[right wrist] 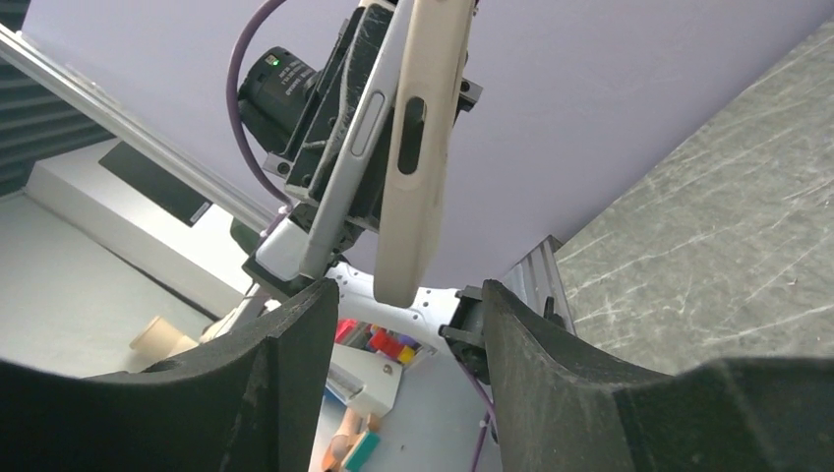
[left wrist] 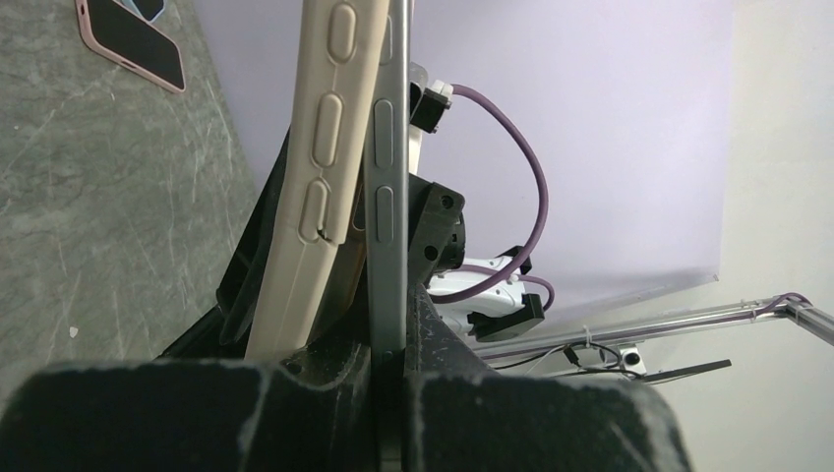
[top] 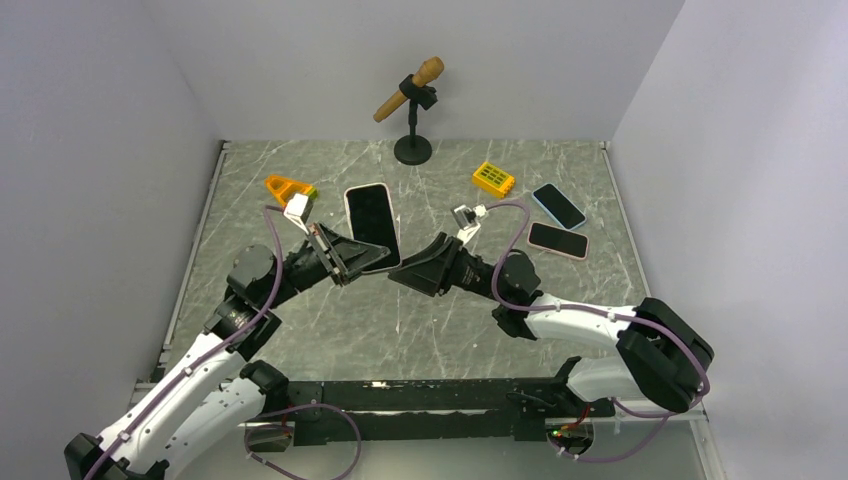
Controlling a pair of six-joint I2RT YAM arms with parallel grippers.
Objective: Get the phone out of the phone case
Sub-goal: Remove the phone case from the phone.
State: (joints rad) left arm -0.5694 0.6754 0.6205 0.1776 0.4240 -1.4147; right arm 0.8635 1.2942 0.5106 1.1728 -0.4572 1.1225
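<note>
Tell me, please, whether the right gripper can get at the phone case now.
Probably yes: the right gripper is open and the peeled end of the phone case hangs free at its fingertips, nothing between.

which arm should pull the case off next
right: the right jaws stand open around the loose tip of the cream phone case, while the left jaws are shut on the silver-edged phone

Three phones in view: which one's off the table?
The cream-cased phone, clamped in the left gripper; the blue-cased phone and the pink-cased phone both lie flat on the table.
</note>
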